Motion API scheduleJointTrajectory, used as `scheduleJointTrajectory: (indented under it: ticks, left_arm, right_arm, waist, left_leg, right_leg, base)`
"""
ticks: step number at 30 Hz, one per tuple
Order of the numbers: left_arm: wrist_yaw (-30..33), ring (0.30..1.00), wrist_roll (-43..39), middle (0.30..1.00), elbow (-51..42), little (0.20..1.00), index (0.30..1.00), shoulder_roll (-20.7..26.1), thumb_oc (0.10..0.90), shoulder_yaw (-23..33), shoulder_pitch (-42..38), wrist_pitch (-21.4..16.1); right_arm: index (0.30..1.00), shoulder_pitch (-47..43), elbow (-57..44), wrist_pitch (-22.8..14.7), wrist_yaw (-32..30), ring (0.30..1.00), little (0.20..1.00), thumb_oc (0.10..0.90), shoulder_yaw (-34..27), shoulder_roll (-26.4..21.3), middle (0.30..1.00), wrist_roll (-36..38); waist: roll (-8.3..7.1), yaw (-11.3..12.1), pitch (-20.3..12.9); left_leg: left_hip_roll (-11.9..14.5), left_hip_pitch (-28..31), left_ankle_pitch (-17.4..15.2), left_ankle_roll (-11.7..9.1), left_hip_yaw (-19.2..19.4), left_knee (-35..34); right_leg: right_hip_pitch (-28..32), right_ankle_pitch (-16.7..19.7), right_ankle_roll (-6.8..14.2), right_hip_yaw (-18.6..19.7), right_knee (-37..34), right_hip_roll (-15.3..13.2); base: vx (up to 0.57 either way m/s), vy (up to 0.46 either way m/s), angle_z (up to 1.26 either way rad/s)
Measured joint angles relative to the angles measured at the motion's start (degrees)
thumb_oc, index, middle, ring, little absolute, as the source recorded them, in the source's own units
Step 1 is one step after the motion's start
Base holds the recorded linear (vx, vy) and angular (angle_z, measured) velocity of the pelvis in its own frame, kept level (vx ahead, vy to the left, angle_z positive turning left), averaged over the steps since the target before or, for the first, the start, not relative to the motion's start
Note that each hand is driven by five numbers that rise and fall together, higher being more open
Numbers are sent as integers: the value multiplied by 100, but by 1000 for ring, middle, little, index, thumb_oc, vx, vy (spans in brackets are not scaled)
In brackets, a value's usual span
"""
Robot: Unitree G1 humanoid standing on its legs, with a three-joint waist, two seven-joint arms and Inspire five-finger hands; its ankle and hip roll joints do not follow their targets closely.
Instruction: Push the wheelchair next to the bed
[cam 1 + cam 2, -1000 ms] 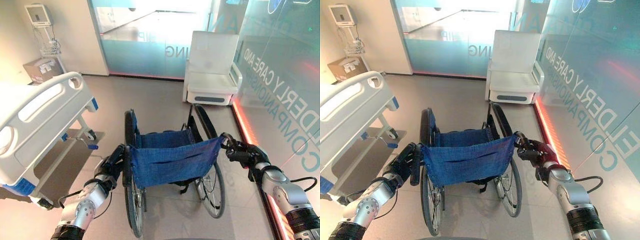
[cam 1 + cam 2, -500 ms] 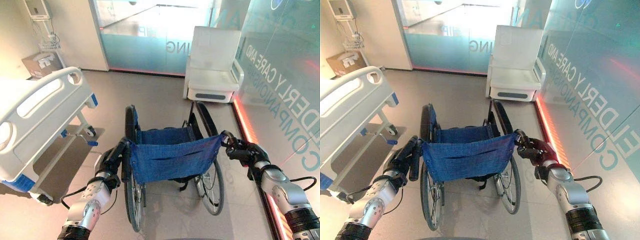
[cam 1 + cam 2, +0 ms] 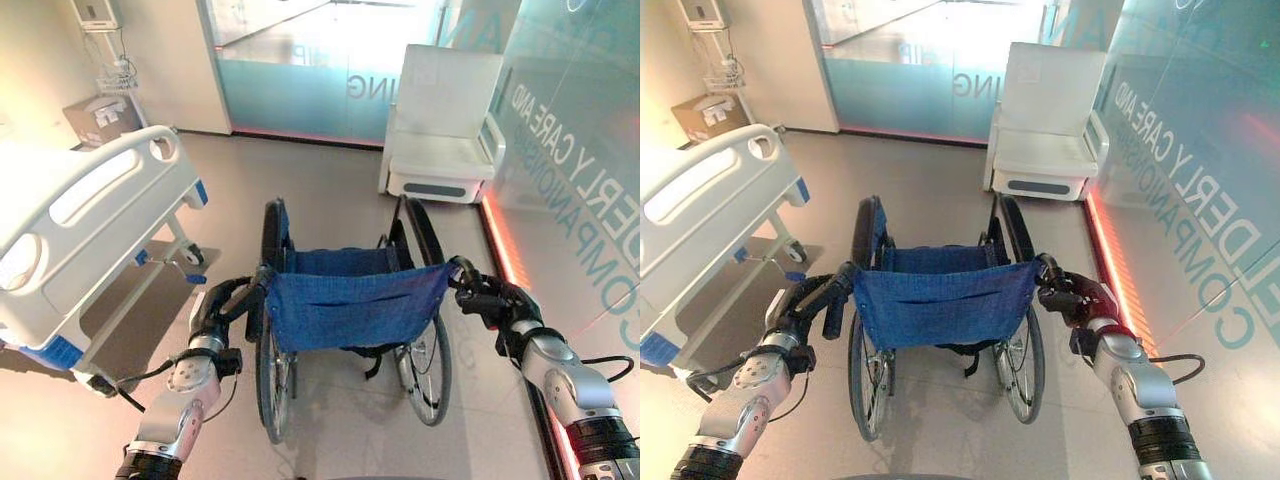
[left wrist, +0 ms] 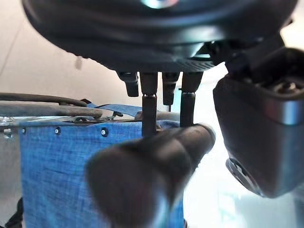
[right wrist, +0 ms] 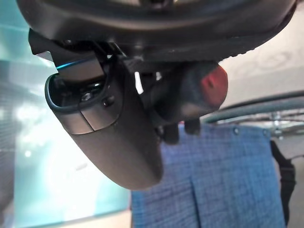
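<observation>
The wheelchair (image 3: 345, 325) is held from behind: its left push handle (image 3: 246, 298) has the open left hand (image 3: 212, 312) at it, its right push handle (image 3: 462, 272) is gripped by the curled right hand (image 3: 492, 302). The bed (image 3: 75, 235) is seen left of the wheelchair, well apart. A white armchair (image 3: 440, 135) is seen beyond the wheelchair.

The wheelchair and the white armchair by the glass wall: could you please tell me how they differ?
The wheelchair has a blue fabric back and large spoked wheels; the armchair is white, boxy, with no wheels visible. The wheelchair shows its back, its right push handle held by a robot hand; the armchair faces the camera, untouched. Both seats are empty.
</observation>
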Motion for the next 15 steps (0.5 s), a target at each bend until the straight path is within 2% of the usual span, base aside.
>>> scheduleJointTrajectory:
  ticks: [8, 15]
  left_arm:
    - [-699, 900, 317, 900, -158, 900, 900, 42, 800, -9, 0, 0]
    - [-914, 900, 525, 900, -197, 900, 900, 160, 800, -13, 0, -1]
  right_arm:
    - [300, -20, -31, -5, -181, 300, 300, 400, -65, 120, 300, -4]
    - [300, -29, -42, -13, -183, 300, 300, 400, -123, 144, 300, -4]
  waist:
    - [-2, 6, 38]
    - [2, 11, 40]
  left_leg:
    - [-6, -10, 1, -1, -129, 2]
    - [-14, -11, 2, -1, -143, 40]
  right_leg:
    - [61, -49, -12, -129, 2, -2]
    - [62, -60, -18, -132, 21, -6]
  base:
    - [-22, -8, 8]
    - [-3, -1, 1]
